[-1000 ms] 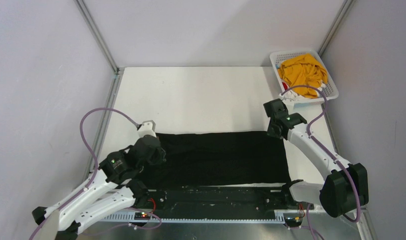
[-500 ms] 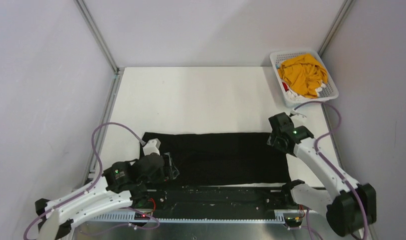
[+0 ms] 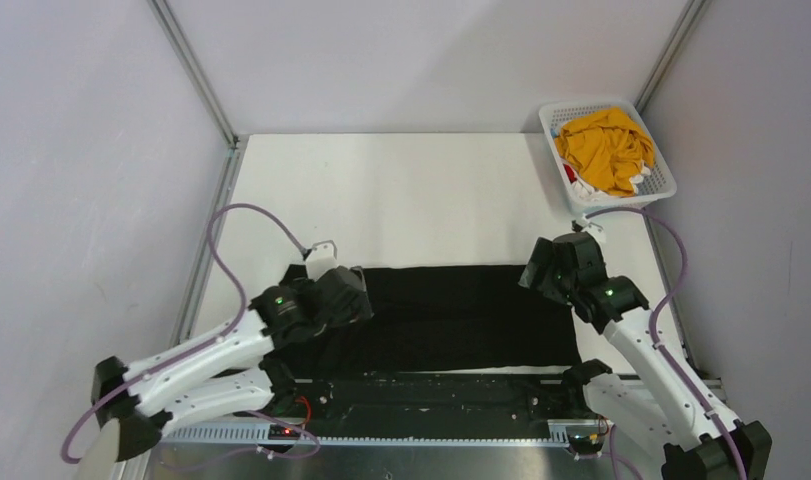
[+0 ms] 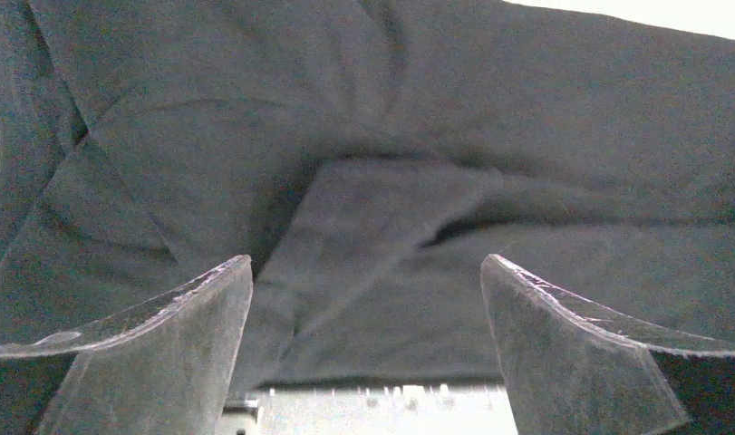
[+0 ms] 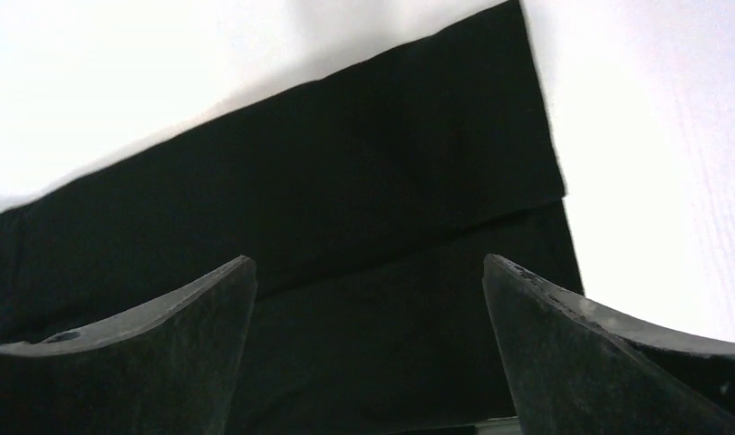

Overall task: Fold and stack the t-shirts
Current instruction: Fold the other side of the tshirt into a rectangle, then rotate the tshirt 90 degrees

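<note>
The large black t-shirt lies flat as a wide folded strip near the table's front edge, with a fold line running along its length. My left gripper hovers over its left end, open and empty. The left wrist view is filled with creased black t-shirt behind the left gripper. My right gripper is above the strip's right end, also open and empty. Its wrist view has the right gripper over the black t-shirt and its right edge. A mustard-yellow t-shirt lies bunched in the basket.
The white lattice basket stands at the table's back right corner, with bits of red and white cloth under the yellow shirt. A black rail runs along the near edge between the arm bases. White table lies beyond the shirt.
Both grippers went from shut to open and let go of the black shirt. The left arm dipped toward the near edge, then came back over the shirt's left end. The right arm shifted slightly nearer.
</note>
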`<act>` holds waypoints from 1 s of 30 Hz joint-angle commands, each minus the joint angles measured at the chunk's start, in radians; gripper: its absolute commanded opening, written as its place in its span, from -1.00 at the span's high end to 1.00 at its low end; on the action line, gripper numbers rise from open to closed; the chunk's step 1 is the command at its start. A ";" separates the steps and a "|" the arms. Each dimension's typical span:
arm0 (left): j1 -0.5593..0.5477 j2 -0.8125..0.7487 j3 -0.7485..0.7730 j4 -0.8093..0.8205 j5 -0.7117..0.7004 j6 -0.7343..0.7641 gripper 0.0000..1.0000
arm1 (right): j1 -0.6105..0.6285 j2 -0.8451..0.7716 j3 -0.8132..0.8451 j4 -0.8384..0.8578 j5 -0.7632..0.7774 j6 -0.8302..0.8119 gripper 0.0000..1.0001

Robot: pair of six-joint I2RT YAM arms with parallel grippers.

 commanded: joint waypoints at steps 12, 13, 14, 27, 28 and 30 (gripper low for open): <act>0.176 0.360 -0.160 0.530 0.301 0.130 -0.99 | 0.079 0.146 -0.046 0.184 -0.116 -0.038 -0.99; 0.171 0.373 -0.162 0.530 0.319 0.130 -0.99 | 0.080 0.147 -0.046 0.184 -0.110 -0.038 -0.99; 0.159 0.374 -0.164 0.530 0.323 0.133 -0.99 | 0.080 0.149 -0.045 0.183 -0.107 -0.038 -0.99; 0.282 0.529 -0.130 0.555 0.200 0.123 -0.99 | 0.078 0.401 -0.065 0.475 -0.221 -0.029 -0.99; 0.299 0.559 -0.112 0.569 0.197 0.150 -0.99 | 0.075 0.421 -0.061 0.530 -0.245 -0.028 -0.99; 0.360 0.612 -0.064 0.591 0.195 0.200 -0.99 | 0.058 0.491 -0.051 0.580 -0.280 -0.022 -0.99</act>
